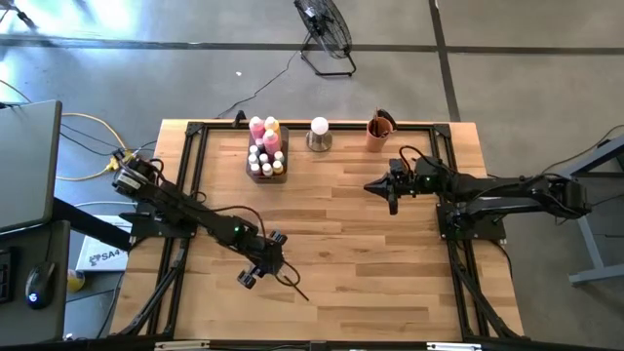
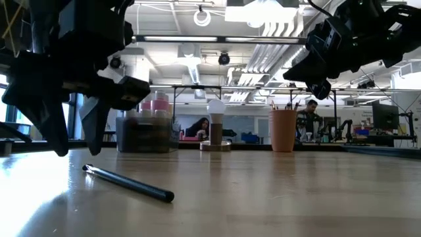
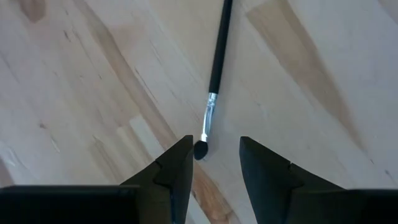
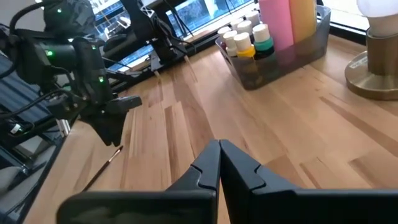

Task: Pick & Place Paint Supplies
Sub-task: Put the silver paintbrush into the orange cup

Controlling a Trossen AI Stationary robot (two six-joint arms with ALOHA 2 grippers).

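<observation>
On wood-grain tabletop (image 1: 390,263), thin dark-handled paintbrush (image 3: 216,68) w/ metal ferrule

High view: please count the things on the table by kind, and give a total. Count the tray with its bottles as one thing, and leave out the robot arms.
Loose paintbrush: 1
Grey tray, holding bottles: 1
White ball on metal base: 1
Orange cup: 1
Total: 4

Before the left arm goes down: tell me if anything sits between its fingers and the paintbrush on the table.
Nothing visible does. The left gripper hangs open above the paintbrush, whose tip lies between the fingers on bare wood.
</observation>
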